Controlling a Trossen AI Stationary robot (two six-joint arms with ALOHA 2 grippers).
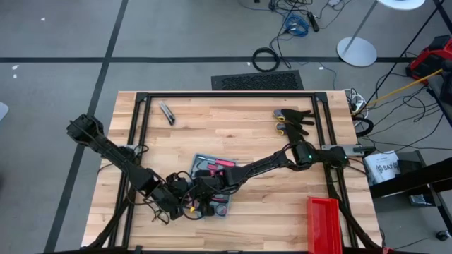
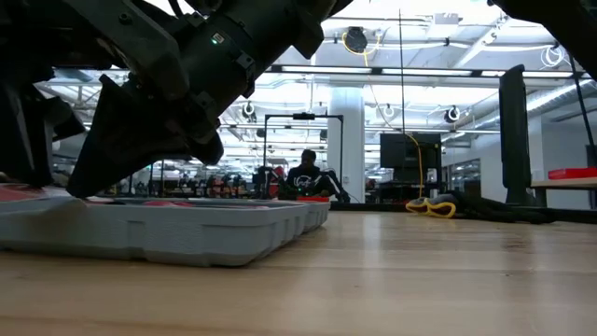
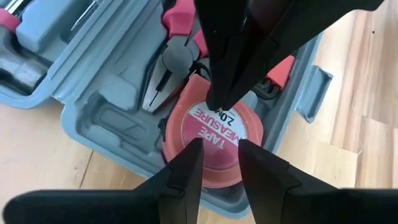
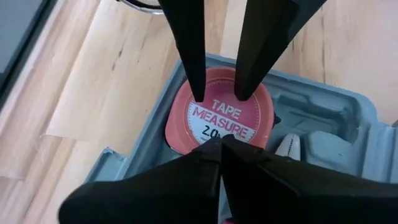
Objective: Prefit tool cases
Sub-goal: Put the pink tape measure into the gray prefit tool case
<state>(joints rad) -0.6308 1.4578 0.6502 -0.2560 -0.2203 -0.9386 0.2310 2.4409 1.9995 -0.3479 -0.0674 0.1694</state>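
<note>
Blue-grey plastic is what we meet first from above: the open tool case (image 1: 212,185) lies on the wooden table (image 1: 240,127) near its front edge, a little left of centre. Both dark arms bend in over it, the left gripper (image 1: 189,204) from the left and the right gripper (image 1: 207,189) from the right, their tips close together. A red bin (image 1: 326,224) sits at the table's front right corner, well apart, and dark gloves (image 1: 292,120) lie towards the back right.

From table height we see the case (image 2: 168,229) lying flat at the left, with dark arm parts looming above it. A person (image 2: 306,175) sits far off in the room behind.

Through the left wrist camera, the left gripper (image 3: 219,163) has its fingers spread a little, empty, poised just over a round red tape measure (image 3: 214,134) seated in the case's grey tray (image 3: 118,118). Pliers (image 3: 168,74) lie beside it.

Through the right wrist camera, the right gripper (image 4: 219,142) is fully closed, holding nothing, its joined tips at the tape measure's label (image 4: 221,119); whether they touch it we cannot tell.
</note>
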